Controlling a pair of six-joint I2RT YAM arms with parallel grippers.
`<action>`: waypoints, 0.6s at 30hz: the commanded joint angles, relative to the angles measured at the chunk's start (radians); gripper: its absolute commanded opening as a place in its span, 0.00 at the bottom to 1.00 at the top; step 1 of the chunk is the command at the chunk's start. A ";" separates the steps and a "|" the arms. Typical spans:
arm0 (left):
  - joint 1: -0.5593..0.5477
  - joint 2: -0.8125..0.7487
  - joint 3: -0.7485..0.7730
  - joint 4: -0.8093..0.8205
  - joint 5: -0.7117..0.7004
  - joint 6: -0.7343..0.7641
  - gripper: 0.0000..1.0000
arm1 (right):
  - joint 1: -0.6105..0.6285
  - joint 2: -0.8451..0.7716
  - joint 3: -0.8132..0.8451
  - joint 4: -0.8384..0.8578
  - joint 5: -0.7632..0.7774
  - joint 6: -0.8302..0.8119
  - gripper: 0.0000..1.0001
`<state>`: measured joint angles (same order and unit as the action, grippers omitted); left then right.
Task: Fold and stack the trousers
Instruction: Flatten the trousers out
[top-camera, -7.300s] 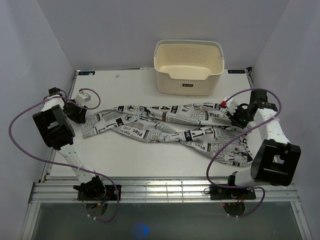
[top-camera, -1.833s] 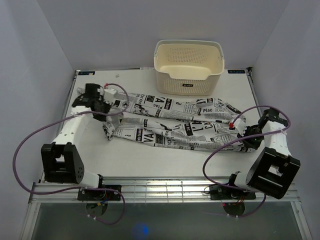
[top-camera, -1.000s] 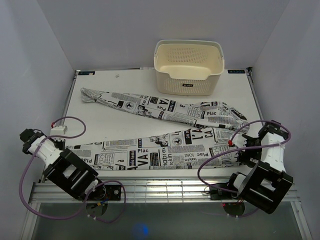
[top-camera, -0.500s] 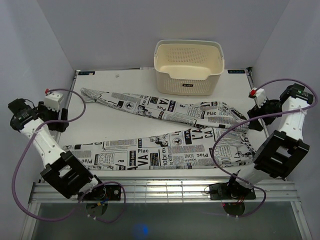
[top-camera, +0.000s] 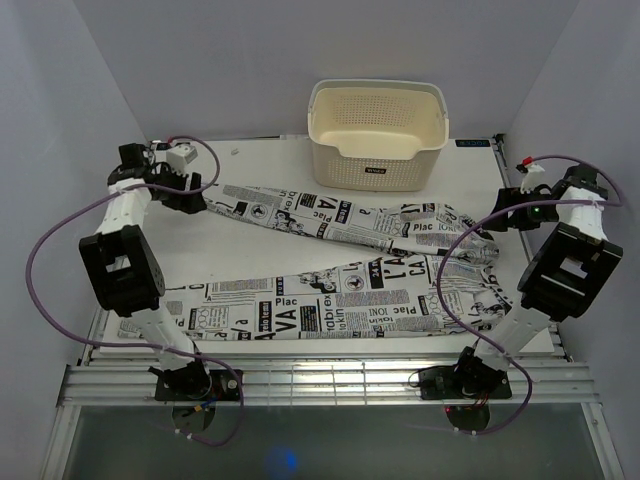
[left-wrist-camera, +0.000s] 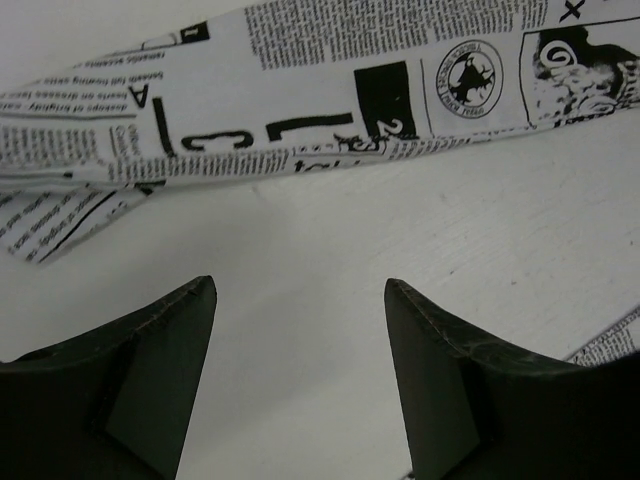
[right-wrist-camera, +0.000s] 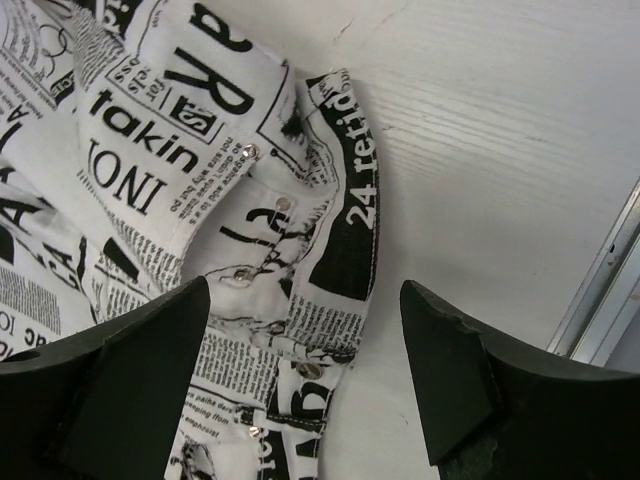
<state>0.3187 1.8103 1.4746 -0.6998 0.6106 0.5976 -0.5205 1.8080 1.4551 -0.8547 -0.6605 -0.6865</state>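
The trousers (top-camera: 330, 260), white with black newspaper print, lie flat in a sideways V. One leg runs to the far left (top-camera: 240, 205), the other lies along the near edge (top-camera: 280, 305), and the waist is at the right (top-camera: 470, 250). My left gripper (top-camera: 190, 198) hovers open at the far leg's end; in its wrist view the left gripper (left-wrist-camera: 300, 290) has bare table between its fingers and the leg (left-wrist-camera: 300, 100) just beyond. My right gripper (top-camera: 503, 220) stands open over the waist's far right corner; the right gripper (right-wrist-camera: 305, 290) straddles the snap-studded waistband (right-wrist-camera: 180, 150) and is starting to close.
A cream perforated basket (top-camera: 378, 120) stands at the back centre. The table's metal rail (right-wrist-camera: 610, 290) runs close to the right gripper. Purple cables loop from both arms over the table's sides. White table (top-camera: 300, 250) shows between the two legs.
Both grippers have opened and let go of the near leg's ends. The left arm swung from the near left corner up to the far leg's end. The right arm rose to the waist's far corner.
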 joint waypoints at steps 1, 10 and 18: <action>-0.079 0.026 0.067 0.100 -0.066 -0.073 0.78 | 0.019 0.008 -0.035 0.187 0.001 0.157 0.82; -0.217 0.142 0.055 0.189 -0.222 -0.059 0.79 | 0.103 0.077 -0.136 0.338 0.117 0.168 0.65; -0.271 0.188 -0.101 0.215 -0.347 -0.038 0.73 | 0.119 0.079 -0.105 0.365 0.180 0.136 0.08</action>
<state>0.0513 2.0003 1.4200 -0.4946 0.3393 0.5499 -0.3973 1.9182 1.3125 -0.5205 -0.5125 -0.5331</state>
